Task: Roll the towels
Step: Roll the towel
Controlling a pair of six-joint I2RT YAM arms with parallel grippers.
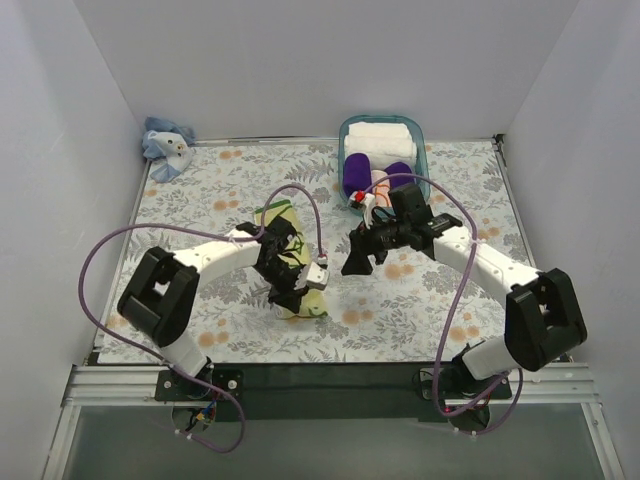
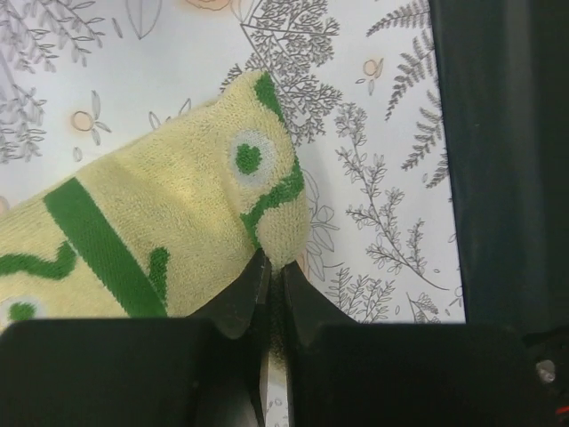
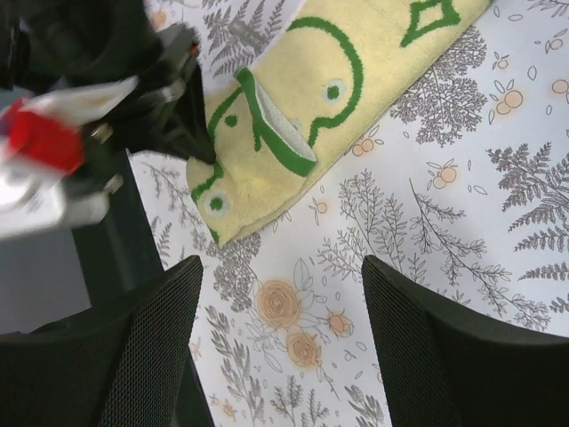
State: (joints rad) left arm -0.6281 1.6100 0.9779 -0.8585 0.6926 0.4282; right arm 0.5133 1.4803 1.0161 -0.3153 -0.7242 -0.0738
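Looking at the left gripper first: its jaws are pinched almost completely together on the edge of the yellow-green towel, right at the end that has the little green dot inside a white ring. That's a grip on the cloth itself, only a thin bit of terry between the tips.

That towel lies as a long flat strip a bit left of the tabletop's middle, with one end pointing toward the near edge and the other toward the far edge. From the right wrist view you can see a flap folded over partway along it, green border showing. It's not rolled up.

The right gripper is spread wide with nothing in it, just bare floral print between the fingers. It hangs near the middle of the tabletop, close to the pinched end of the towel but not touching it.

The light blue towel sits crumpled in the far left corner, well away from both arms.

At the far edge, right of centre, there's a teal basket with white folded towels and purple rolls inside.
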